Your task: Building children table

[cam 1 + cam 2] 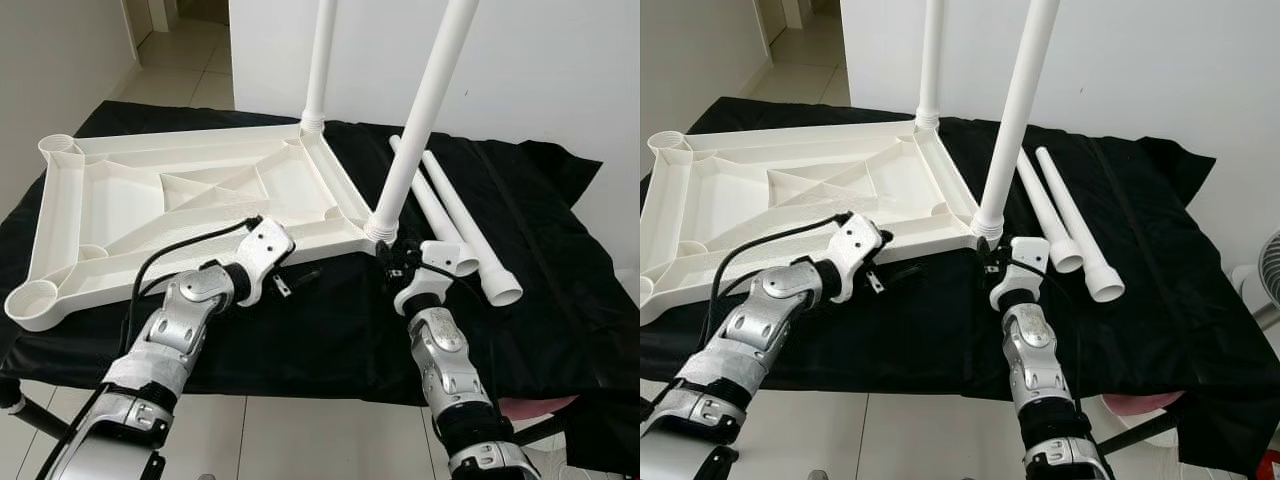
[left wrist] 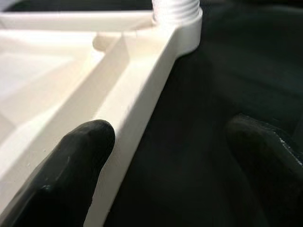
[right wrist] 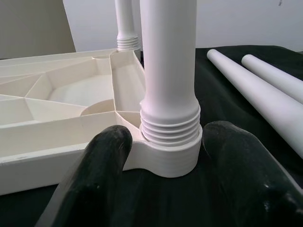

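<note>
The white plastic tabletop (image 1: pixel 150 200) lies upside down on a black cloth. Two white legs stand screwed into its right corners: the near leg (image 1: pixel 420 120) and the far leg (image 1: pixel 322 60). Two loose legs (image 1: pixel 445 215) lie on the cloth to the right. My right gripper (image 1: pixel 392 258) is open at the near right corner, with its fingers (image 3: pixel 104 161) on either side of the leg's threaded socket (image 3: pixel 165 156). My left gripper (image 1: pixel 305 278) is open at the tabletop's front rim (image 2: pixel 137 104), one finger (image 2: pixel 80 161) over the rim and the other on the cloth.
Two empty round sockets (image 1: pixel 60 148) (image 1: pixel 35 298) sit at the tabletop's left corners. The black cloth (image 1: pixel 560 300) hangs over the support's edges. A white wall stands close behind. Pale tiled floor (image 1: pixel 300 440) lies in front, and a fan (image 1: pixel 1270 265) stands at the right.
</note>
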`<state>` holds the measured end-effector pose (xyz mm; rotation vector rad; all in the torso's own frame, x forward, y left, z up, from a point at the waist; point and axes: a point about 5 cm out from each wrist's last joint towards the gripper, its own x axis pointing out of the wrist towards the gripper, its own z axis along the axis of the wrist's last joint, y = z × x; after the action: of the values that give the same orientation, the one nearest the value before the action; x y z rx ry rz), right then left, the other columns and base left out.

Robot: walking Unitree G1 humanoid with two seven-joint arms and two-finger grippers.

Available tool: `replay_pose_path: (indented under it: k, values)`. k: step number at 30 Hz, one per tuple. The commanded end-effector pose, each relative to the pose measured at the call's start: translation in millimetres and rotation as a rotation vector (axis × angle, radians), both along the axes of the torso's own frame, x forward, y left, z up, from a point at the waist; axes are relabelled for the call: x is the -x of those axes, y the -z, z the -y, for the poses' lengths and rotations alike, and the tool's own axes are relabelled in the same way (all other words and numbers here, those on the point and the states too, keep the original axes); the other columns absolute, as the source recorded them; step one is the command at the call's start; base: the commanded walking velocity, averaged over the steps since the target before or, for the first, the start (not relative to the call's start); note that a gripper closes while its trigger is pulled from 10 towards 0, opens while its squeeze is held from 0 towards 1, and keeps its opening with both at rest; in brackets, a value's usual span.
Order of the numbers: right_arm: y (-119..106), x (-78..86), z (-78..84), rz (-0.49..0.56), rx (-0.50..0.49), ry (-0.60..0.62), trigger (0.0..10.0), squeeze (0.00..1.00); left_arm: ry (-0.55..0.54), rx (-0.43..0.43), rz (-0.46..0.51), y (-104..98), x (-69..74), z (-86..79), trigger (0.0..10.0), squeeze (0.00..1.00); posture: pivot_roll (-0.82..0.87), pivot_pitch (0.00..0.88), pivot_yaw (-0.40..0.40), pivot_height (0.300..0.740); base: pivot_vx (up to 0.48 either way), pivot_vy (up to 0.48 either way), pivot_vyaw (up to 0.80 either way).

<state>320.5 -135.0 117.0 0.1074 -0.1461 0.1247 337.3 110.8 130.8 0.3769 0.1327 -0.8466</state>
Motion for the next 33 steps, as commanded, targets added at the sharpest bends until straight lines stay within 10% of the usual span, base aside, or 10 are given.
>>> replay_pose_path:
  k: [1, 3, 4, 21, 22, 24, 26, 33]
  values:
    - [-2.2, 0.0, -0.7, 0.005, 0.012, -0.001, 10.0, 0.17, -0.275, 0.0, 0.055, -1.2, -13.3, -10.7, 10.0, 0.0, 0.04, 0.0, -0.074, 0.74, 0.0, 0.0, 0.0]
    - [-2.6, 0.0, -0.9, 0.006, 0.015, -0.003, 10.0, 0.17, -0.294, 0.006, 0.04, -0.4, -15.0, -11.8, 10.0, 0.0, 0.04, 0.0, -0.074, 0.74, 0.0, 0.0, 0.0]
    - [-2.9, -0.8, -0.1, 0.006, 0.015, 0.001, 10.0, 0.0, -0.331, -0.018, 0.041, 1.0, -18.3, -15.3, 10.0, 0.0, 0.04, 0.0, -0.074, 0.74, 0.0, 0.0, 0.0]
    - [-6.2, -4.0, 2.2, 0.007, 0.02, 0.024, 10.0, 0.0, -0.647, -0.05, 0.026, 9.0, -33.8, -43.8, 10.0, 0.0, 0.03, 0.0, -0.072, 0.74, 0.0, 0.0, 0.0]
    - [-6.5, -4.2, 2.5, 0.008, 0.02, 0.025, 10.0, 0.0, -0.65, -0.052, 0.026, 9.7, -33.8, -44.1, 6.7, 0.0, 0.03, 0.0, -0.073, 0.74, 0.0, 0.0, 0.0]
    - [-6.7, -4.5, 2.8, 0.008, 0.02, 0.027, 10.0, 0.0, -0.655, -0.05, 0.029, 10.3, -33.7, -44.4, 6.7, 0.0, 0.03, 0.0, -0.073, 0.74, 0.0, 0.0, 0.0]
    - [-7.2, -5.2, 3.6, 0.008, 0.02, 0.032, 10.0, 0.0, -0.653, -0.056, 0.036, 12.4, -32.9, -42.3, 1.4, 0.0, 0.03, 0.0, -0.074, 0.74, 0.0, 0.0, 0.0]
    - [-8.4, -6.2, 4.3, 0.008, 0.022, 0.036, 10.0, 0.0, -0.621, -0.042, 0.021, 18.5, -28.7, -29.9, 0.0, 0.0, 0.04, 0.002, -0.078, 0.74, 0.0, 0.0, 0.0]
